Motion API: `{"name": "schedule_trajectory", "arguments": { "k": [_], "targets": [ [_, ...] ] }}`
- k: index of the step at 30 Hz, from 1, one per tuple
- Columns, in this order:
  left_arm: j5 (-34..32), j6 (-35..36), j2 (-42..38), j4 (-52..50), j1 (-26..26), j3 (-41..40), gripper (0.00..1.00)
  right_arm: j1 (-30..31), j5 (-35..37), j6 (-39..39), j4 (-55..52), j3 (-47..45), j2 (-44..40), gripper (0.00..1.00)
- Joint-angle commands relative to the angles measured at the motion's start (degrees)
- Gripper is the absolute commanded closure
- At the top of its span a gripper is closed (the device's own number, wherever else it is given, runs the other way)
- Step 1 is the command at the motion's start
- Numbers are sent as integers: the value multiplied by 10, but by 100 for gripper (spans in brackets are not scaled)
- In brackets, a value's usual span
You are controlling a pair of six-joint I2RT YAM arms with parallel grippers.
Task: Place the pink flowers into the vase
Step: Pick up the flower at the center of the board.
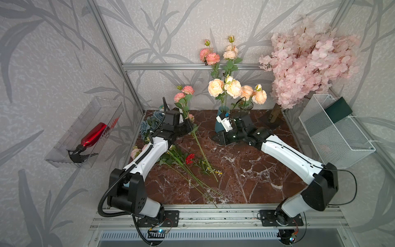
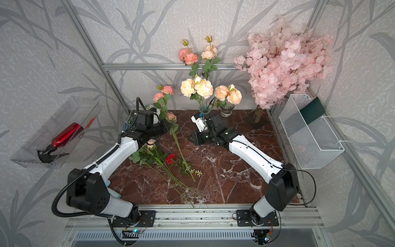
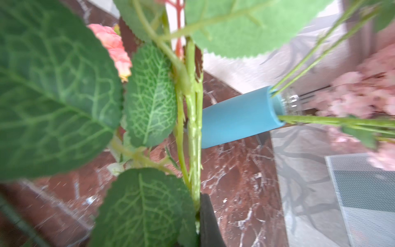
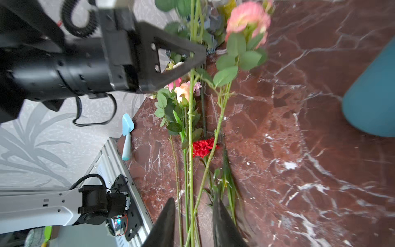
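Note:
My left gripper (image 1: 189,126) is shut on the thin green stem of a spray of pink flowers (image 1: 184,93). It holds the spray tilted up at the table's back left, with the stem's lower end (image 1: 205,158) trailing to the table. In the left wrist view the stem (image 3: 195,132) runs into the fingertips (image 3: 206,216), with the blue vase (image 3: 239,117) beyond. The vase (image 1: 220,113) stands at back centre and holds several rose sprays (image 1: 210,57). My right gripper (image 1: 214,138) is raised beside the vase, open, gripping nothing. Table stems (image 4: 191,192) show past its fingers (image 4: 168,216).
A pile of loose flowers with a red carnation (image 1: 189,158) lies at centre left, blue blooms (image 1: 149,124) behind it. A glass vase (image 1: 245,107), a pale-pink blossom tree (image 1: 307,62) and a white wire basket (image 1: 335,130) stand at the right. A clear bin holds a red spray bottle (image 1: 94,134).

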Motion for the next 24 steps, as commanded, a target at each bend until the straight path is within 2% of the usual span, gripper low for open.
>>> {"name": "schedule_trajectory", "arguments": {
  "k": [1, 7, 17, 24],
  "targets": [
    [68, -9, -18, 53, 4, -8, 100, 21, -36, 27, 70, 5, 23, 69],
    [84, -12, -43, 50, 5, -22, 100, 33, -23, 41, 110, 36, 85, 66],
    [95, -3, -60, 31, 5, -29, 100, 39, 21, 37, 132, 83, 138, 68],
    [97, -1, -64, 31, 5, -38, 100, 39, 23, 34, 131, 114, 158, 81]
  ]
}}
